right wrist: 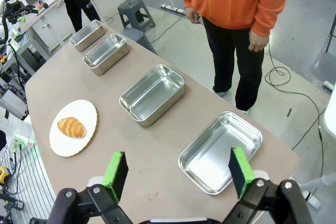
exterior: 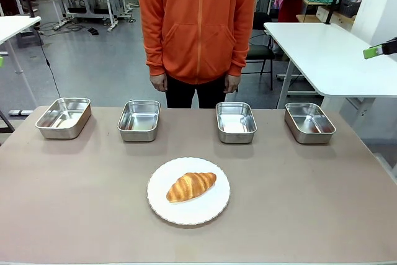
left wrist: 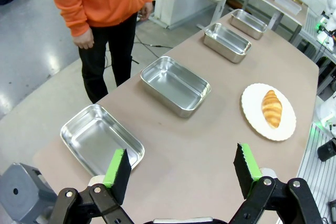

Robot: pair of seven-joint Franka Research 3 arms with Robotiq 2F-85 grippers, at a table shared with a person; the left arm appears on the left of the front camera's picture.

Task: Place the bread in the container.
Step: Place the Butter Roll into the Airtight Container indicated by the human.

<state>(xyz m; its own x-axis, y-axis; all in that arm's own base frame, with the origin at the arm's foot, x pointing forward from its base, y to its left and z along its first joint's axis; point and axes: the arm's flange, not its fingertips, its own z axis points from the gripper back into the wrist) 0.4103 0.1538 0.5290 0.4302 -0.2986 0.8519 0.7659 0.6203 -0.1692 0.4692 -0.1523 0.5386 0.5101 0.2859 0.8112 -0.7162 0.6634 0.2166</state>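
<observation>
The bread, a golden-brown croissant (exterior: 191, 186), lies on a round white plate (exterior: 186, 213) at the table's near middle. Behind it several empty steel pans stand in a row, running from the leftmost pan (exterior: 63, 117) to the rightmost pan (exterior: 309, 122). My left gripper (left wrist: 181, 171) hangs open high over the left end, above the nearest pan (left wrist: 100, 140), with the croissant (left wrist: 272, 108) far off. My right gripper (right wrist: 177, 171) is open high over the right end, above a pan (right wrist: 220, 150), with the croissant (right wrist: 72, 127) well away. Nothing is held.
A person in an orange hoodie (exterior: 197, 23) stands at the far edge, behind the two middle pans, with both hands hanging down. A white table (exterior: 322, 48) stands beyond the right corner. The brown tabletop (exterior: 298, 203) is bare around the plate.
</observation>
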